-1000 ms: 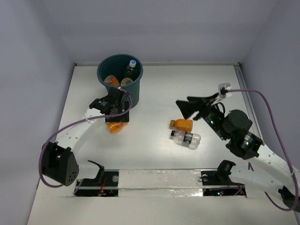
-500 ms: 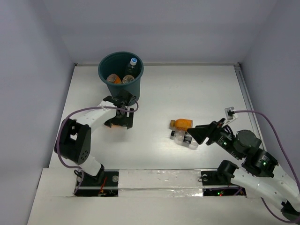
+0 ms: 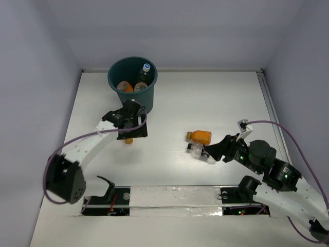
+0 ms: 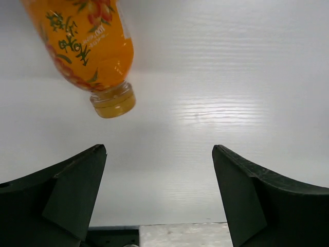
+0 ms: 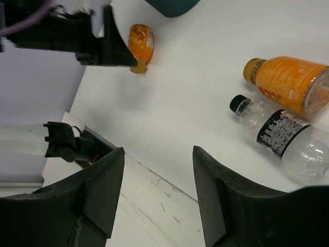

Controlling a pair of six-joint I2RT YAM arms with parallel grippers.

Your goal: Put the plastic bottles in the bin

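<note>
Top external view: on the left, my left gripper hangs over the white table, just near of the bin. An orange bottle lies on the table under it, only its near end peeking out past the fingers. The left wrist view shows that bottle lying ahead of my left gripper and off to the left side, its yellowish neck pointing back toward me. My left jaws stand wide apart with only bare table between them, and neither finger touches the bottle.

The bin stands at the far left of the table, upright, and it already holds bottles: two orange ones side by side and a clear one with a blue cap leaning against the far right of the rim.

Right of centre, two more bottles lie on the table just beside each other. The farther one is a second orange bottle, cap end pointing left. The nearer one is a clear bottle with a dark cap and a dark label band, partly covered from above by my right gripper.

From the right wrist, my right gripper is parted with nothing between the fingers. That clear bottle lies outside the right finger, and the orange one lies beyond it.
</note>
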